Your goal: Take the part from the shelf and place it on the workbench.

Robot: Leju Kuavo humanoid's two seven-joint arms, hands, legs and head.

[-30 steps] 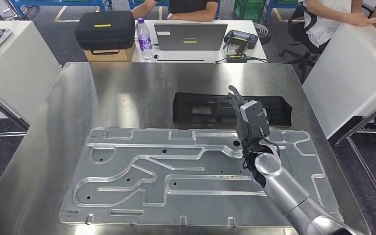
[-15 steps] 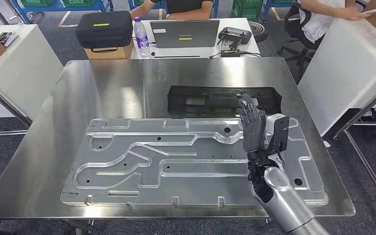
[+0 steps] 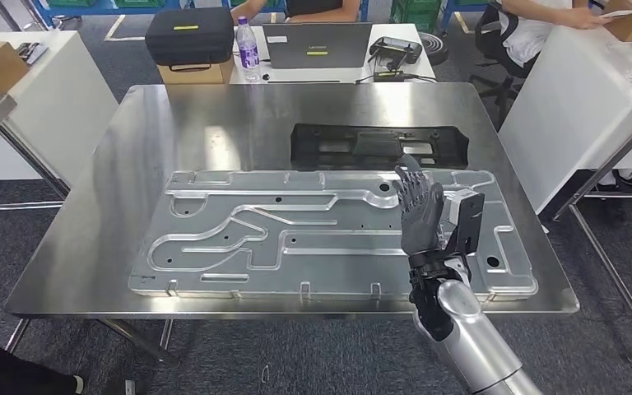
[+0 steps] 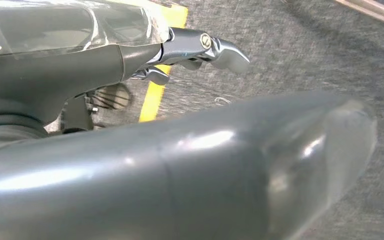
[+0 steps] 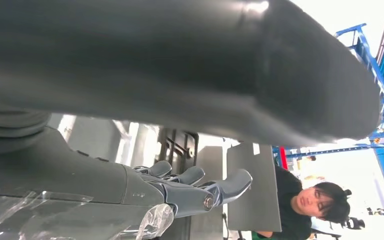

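above the near right part of the steel desk my right hand is raised, fingers straight and a little apart, holding nothing. i judge it empty because the part — one black moulded panel — lies flat on the desk beyond my fingertips, apart from them, toward the far edge. it rests on its broad face, which keeps it steady there, so i judge the placing as good as done.

between me and that panel lies one large aluminium plate with milled channels, flat across most of the desk; the black panel sits just past its far edge, near it.

my left hand hangs low over grey floor with a yellow line; its fingers look nearly straight with nothing in them, though i cannot tell this for sure.

counting further: one laptop, one bottle, one black case on a small table behind — and two people seated back there. one white table stands off to my right.
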